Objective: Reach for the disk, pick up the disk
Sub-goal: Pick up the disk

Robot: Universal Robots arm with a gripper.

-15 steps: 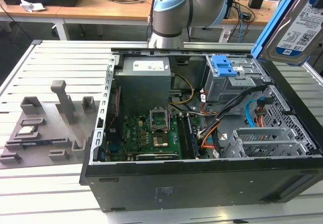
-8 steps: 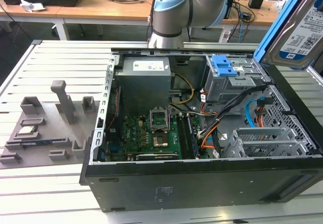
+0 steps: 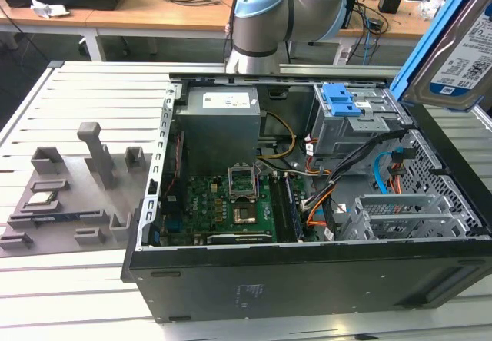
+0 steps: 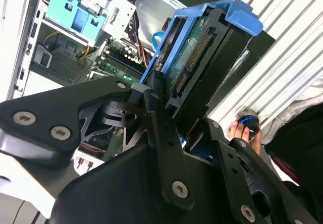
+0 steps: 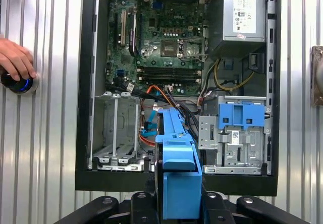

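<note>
The disk (image 3: 453, 49) hangs in the air above the open computer case at the exterior view's right, tilted, with its white-and-blue label and blue frame showing. In the second wrist view its connector side and blue frame (image 4: 202, 57) stand between my black fingers (image 4: 151, 103), and my gripper (image 4: 181, 113) is shut on it. The first wrist view looks down the disk (image 5: 176, 158) edge-on, clamped in the gripper (image 5: 176, 201) high over the case's drive bay area.
The open case (image 3: 307, 272) lies on a slatted metal table with the motherboard (image 3: 231, 203), power supply (image 3: 223, 126), a blue latch piece (image 3: 342, 99) and cables inside. A grey fixture plate (image 3: 69, 195) lies at the exterior view's left. A person's hand (image 5: 15, 57) rests on a blue-lit button (image 5: 20, 84).
</note>
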